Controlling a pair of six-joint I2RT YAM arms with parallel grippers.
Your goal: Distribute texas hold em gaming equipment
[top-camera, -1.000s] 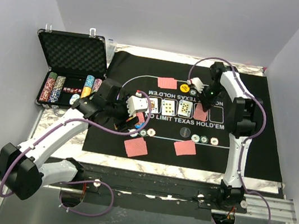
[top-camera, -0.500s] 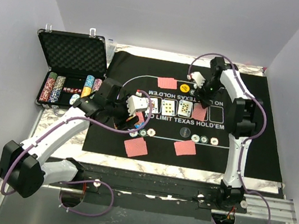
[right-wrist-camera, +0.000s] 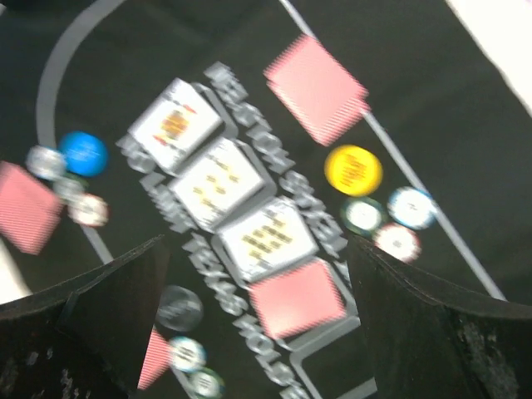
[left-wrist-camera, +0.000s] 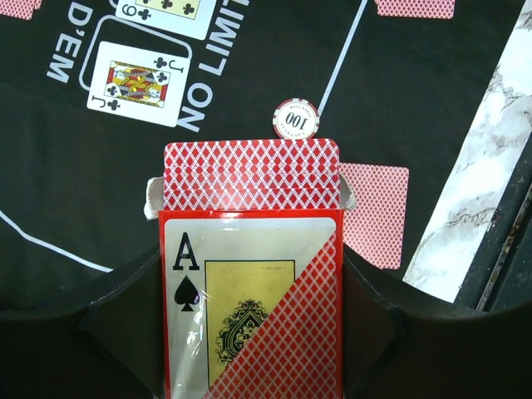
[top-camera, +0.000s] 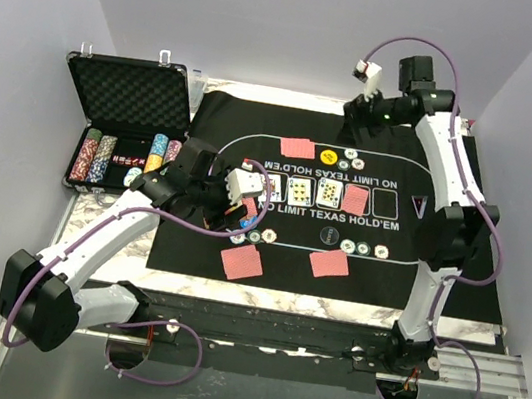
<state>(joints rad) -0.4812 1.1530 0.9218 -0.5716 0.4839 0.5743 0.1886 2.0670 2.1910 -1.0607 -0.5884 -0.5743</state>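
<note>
The red-orange card box is clamped in the left tool, whose two fingers press on its long sides. A sheaf of red-backed playing cards sticks out of its open mouth. In the top view the box is held above the left half of the black felt mat, just left of the row of face-up cards. Its long axis runs across the table. Judging by the marble edge on the right of the left wrist view, the open end faces the robot's right, toward a striped chip marked 100 that lies just beyond the card ends.

The right tool is raised over the far edge of the mat, well apart from the box. Its own view is blurred, yet it shows the right tool with fingers spread wide and nothing between them. From there the box lies to the left and nearer the arm bases, with the card row, ending in a face-down card, between the two.

The left arm is the nearer one, since it holds the box, but it cannot draw from its own grip. If another card is to come out, the right tool probably has to drop and travel left. Coming in along the box's long axis would let it meet the protruding card ends head-on.
</note>
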